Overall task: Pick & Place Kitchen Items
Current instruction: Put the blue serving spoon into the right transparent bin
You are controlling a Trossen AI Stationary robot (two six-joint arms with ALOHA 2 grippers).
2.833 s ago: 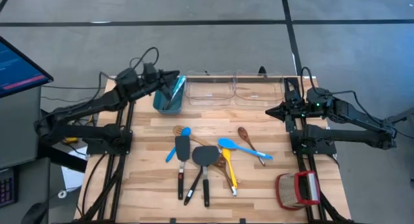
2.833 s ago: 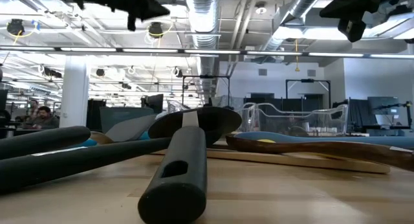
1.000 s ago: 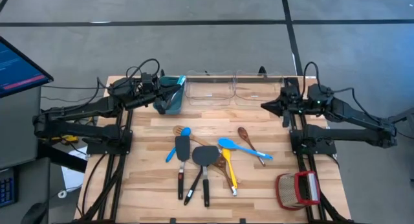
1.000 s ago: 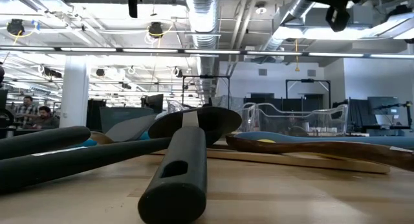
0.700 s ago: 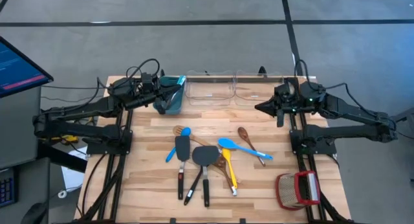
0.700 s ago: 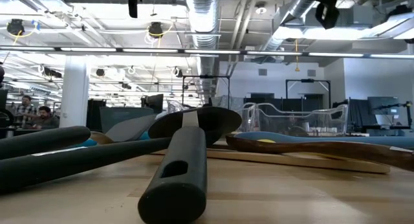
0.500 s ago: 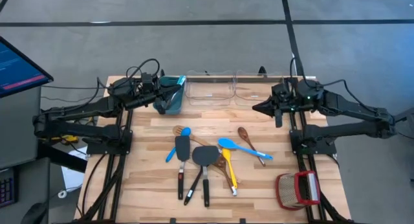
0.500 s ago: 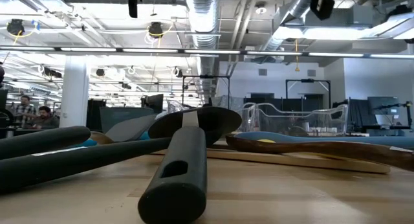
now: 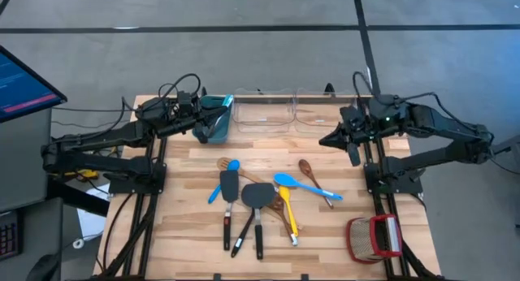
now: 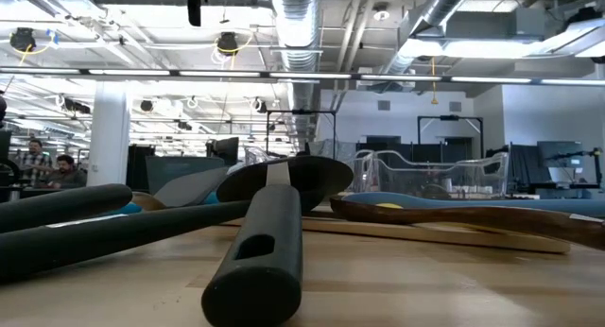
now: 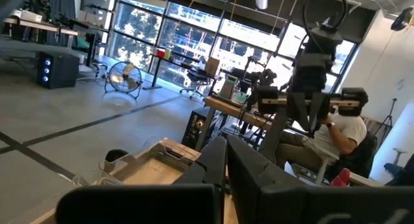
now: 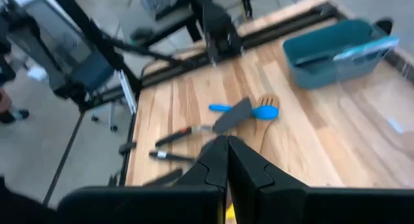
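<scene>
Both arms raised over the back of the worktop [image 9: 325,224], jaws closed and empty, utensils loose in the middle.

Only the high view takes in the whole layout: the left gripper [image 9: 218,114] sits at the teal bin [image 9: 213,118] in the back left, the right gripper [image 9: 324,141] hangs in front of the two clear trays [image 9: 294,110], and the kitchen items [image 9: 258,196] lie in a loose pile mid-worktop, with the red-and-tan basket [image 9: 374,237] at the front right corner. The right wrist view shows a pale blue-handled utensil [image 12: 372,46] lying in the teal bin, plus a black spatula [image 12: 234,116] crossing a blue spoon [image 12: 259,111]. The low view brings only black handles [image 10: 260,261] and a wooden spoon [image 10: 454,215] close up. The left wrist view looks past its closed fingers [image 11: 223,160] into the room, where a seated person [image 11: 339,134] shows.
</scene>
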